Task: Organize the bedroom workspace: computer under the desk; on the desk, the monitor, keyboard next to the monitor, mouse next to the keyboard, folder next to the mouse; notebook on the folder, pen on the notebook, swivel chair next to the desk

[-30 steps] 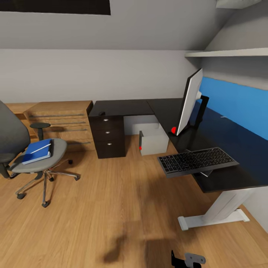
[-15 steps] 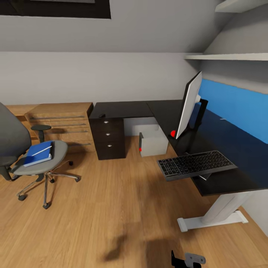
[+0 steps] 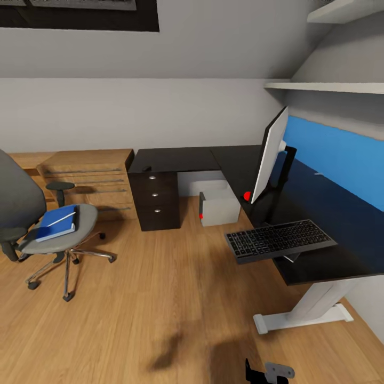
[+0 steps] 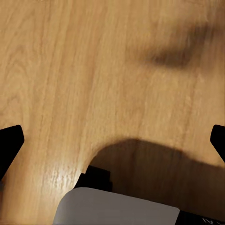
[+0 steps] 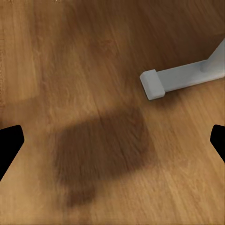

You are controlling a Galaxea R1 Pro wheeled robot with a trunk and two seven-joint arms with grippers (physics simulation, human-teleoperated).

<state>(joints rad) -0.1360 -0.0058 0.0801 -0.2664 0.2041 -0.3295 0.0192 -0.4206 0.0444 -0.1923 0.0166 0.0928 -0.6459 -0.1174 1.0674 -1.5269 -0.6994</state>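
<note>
The black desk [image 3: 176, 159] runs along the back and right walls. On it stands the monitor [image 3: 269, 154], seen edge-on. The keyboard [image 3: 280, 240] lies at the desk's front edge and overhangs it. A small black lump on the far left end looks like the mouse [image 3: 146, 168]. The grey computer [image 3: 218, 208] sits on the floor under the desk. At the left, the swivel chair [image 3: 53, 240] carries the blue folder [image 3: 53, 225] with the white pen [image 3: 57, 218] on top; I cannot make out the notebook. My left gripper [image 4: 112, 145] and right gripper [image 5: 112, 145] hang open over the wooden floor.
A light wooden drawer chest [image 3: 88, 176] stands left of the black drawer unit [image 3: 157, 200]. The desk's white foot [image 5: 154, 84] lies near my right gripper. A blue back panel [image 3: 341, 154] and a wall shelf [image 3: 325, 85] are on the right.
The whole picture has slid slightly downward, so the camera has moved. The chair, desk and things on them have not shifted relative to each other.
</note>
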